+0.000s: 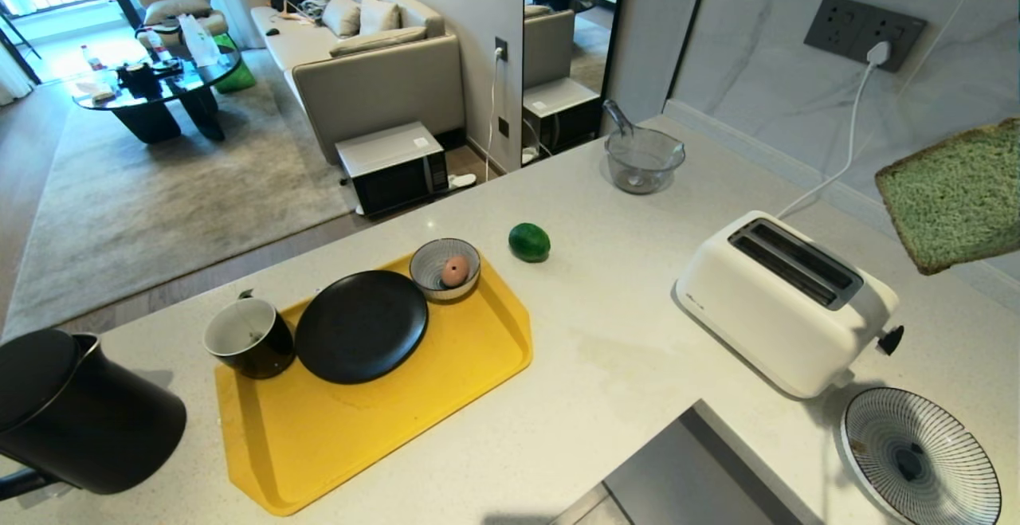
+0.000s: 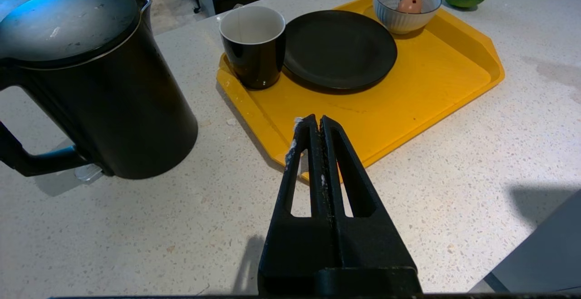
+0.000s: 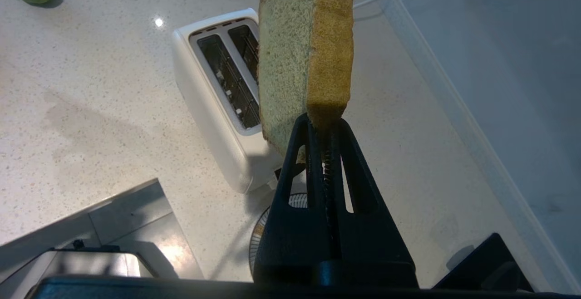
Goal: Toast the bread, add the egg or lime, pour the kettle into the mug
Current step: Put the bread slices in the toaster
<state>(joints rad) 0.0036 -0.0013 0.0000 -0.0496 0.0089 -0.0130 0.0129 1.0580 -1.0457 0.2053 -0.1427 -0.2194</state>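
My right pincer [image 3: 323, 126] grips the bread [image 3: 304, 49] by its lower edge, holding it in the air above the toaster [image 3: 218, 95], whose slots sit empty, so toasting hasn't begun. My left pincer [image 2: 316, 124] hangs pressed together and empty over the counter [image 2: 454, 176], parked. Beyond it, kettle [image 2: 91, 81] and mug [image 2: 253, 45] stand untouched; farther off the lime [image 1: 529, 241] lies beside the tray [image 1: 358, 437].

- yellow tray [image 1: 446, 397] sits lower left of my head view, black plate [image 1: 360, 326] on it
- striped bowl [image 1: 434, 270] at the tray's top corner
- glass bowl [image 1: 644, 160] upper middle
- striped dish [image 1: 920, 457] bottom right
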